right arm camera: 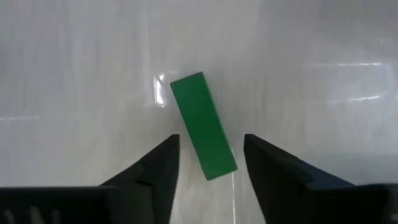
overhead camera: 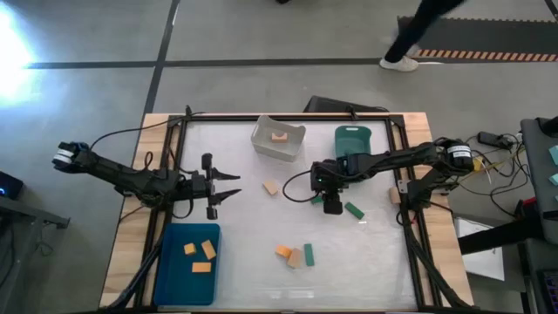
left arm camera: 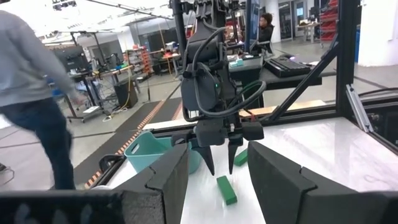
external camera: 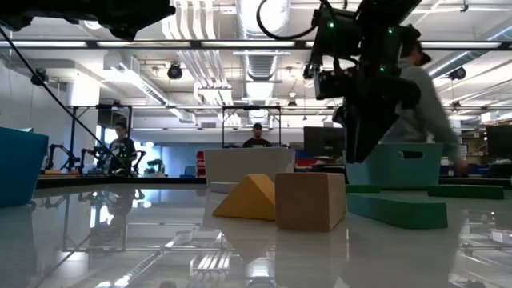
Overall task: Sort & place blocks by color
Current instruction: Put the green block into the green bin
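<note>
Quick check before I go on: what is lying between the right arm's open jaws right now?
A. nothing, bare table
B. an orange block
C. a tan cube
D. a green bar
D. The right wrist view shows a green bar lying flat on the white table, its near end between the open jaws of the right gripper, which is not touching it.

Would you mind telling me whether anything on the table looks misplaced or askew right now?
A tan block lies in the clear bin, while three orange ones lie in the blue bin. The green bar under the open right gripper lies slanted to its fingers.
</note>
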Action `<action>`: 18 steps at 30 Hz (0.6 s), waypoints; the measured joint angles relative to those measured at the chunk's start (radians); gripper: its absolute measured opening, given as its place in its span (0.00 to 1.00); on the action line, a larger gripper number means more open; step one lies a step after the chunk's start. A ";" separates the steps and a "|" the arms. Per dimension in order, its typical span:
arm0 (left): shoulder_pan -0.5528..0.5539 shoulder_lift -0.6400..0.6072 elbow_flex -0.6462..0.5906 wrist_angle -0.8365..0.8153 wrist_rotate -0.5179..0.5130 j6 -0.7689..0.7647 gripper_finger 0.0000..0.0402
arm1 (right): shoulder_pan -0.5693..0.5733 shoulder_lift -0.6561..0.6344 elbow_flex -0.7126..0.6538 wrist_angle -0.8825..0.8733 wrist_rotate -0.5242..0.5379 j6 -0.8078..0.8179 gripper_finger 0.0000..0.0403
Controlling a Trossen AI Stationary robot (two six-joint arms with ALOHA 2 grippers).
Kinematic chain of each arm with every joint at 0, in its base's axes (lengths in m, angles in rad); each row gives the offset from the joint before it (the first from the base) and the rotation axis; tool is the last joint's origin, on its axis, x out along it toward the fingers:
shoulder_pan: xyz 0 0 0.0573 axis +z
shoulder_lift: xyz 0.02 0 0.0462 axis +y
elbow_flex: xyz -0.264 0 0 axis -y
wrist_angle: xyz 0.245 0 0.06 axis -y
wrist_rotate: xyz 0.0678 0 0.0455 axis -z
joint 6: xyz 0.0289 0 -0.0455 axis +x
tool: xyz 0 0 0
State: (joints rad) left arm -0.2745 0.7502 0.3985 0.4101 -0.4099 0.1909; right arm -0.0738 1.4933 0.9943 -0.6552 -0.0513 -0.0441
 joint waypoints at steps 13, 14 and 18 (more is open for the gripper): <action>0.000 0.008 0.000 0.002 -0.018 0.008 0.37 | 0.000 0.030 -0.080 0.170 -0.001 0.000 0.51; 0.000 0.008 0.000 0.004 -0.018 0.008 0.37 | 0.002 0.045 -0.079 0.176 -0.005 0.000 0.51; 0.000 0.008 0.000 0.002 -0.018 0.009 0.37 | 0.015 0.121 -0.062 0.169 -0.008 0.000 0.51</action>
State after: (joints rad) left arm -0.2743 0.7582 0.3985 0.4120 -0.4282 0.2001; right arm -0.0591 1.6139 0.9322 -0.4857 -0.0598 -0.0444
